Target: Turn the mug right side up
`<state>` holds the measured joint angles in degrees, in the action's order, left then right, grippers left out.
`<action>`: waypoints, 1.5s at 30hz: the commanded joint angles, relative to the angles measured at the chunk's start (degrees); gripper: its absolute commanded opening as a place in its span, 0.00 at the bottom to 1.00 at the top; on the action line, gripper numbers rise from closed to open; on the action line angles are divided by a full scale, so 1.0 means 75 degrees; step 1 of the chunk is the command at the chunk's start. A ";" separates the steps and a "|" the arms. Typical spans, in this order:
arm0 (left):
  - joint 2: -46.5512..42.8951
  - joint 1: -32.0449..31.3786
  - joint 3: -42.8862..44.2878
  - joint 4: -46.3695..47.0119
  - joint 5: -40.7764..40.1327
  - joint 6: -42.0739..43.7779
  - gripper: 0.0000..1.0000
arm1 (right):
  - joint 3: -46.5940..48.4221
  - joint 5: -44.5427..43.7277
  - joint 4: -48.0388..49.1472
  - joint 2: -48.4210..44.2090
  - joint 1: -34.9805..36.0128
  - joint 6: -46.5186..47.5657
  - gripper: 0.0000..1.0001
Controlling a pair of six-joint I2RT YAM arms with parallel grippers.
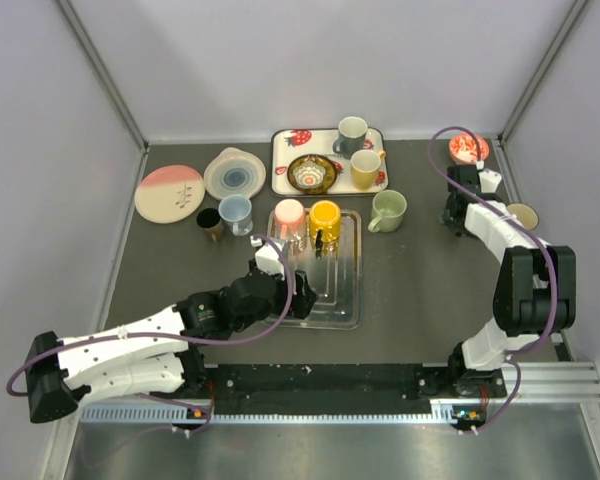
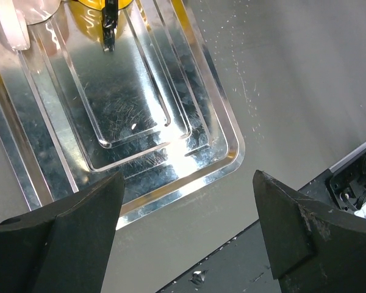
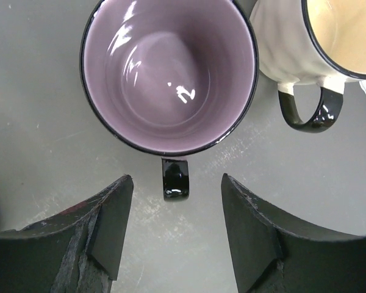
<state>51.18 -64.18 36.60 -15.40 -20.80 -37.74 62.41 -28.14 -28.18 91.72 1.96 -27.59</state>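
Note:
A yellow mug [image 1: 324,214] with a black handle and a pink mug [image 1: 289,214] stand at the far end of a metal tray [image 1: 342,300]. Both show flat closed tops, as if bottom up. The left wrist view shows only the two mugs' edges [image 2: 91,5] and their handles. My left gripper [image 1: 305,300] [image 2: 188,177] is open and empty over the tray's near half. My right gripper [image 1: 458,210] [image 3: 177,178] is open and empty, with its jaws either side of the black handle of an upright purple-lined mug [image 3: 168,73], not touching it.
A cream mug [image 3: 329,36] [image 1: 523,215] stands right of the purple-lined one. A white tray [image 1: 280,150] at the back holds a grey mug, a yellow mug and a bowl. A green mug [image 1: 388,210], a blue mug, a dark cup and two plates [image 1: 168,192] lie around.

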 commanded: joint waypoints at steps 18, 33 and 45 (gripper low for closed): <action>0.0430 -0.0020 0.0054 0.0612 0.0078 0.0098 0.91 | 0.0127 0.0271 0.1004 0.0391 -0.0530 0.0117 0.40; 0.0360 -0.0009 -0.0040 0.0612 0.0101 0.0039 0.90 | 0.0081 0.0342 0.0864 0.0555 -0.0577 0.0222 0.05; 0.0242 -0.0020 0.0018 0.0846 0.0054 0.0027 0.90 | -0.0212 0.0729 0.0266 -0.1259 -0.0297 0.0023 0.00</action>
<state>54.19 -64.18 36.18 -12.99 -20.36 -37.43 60.90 -23.31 -24.75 91.68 -1.45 -26.72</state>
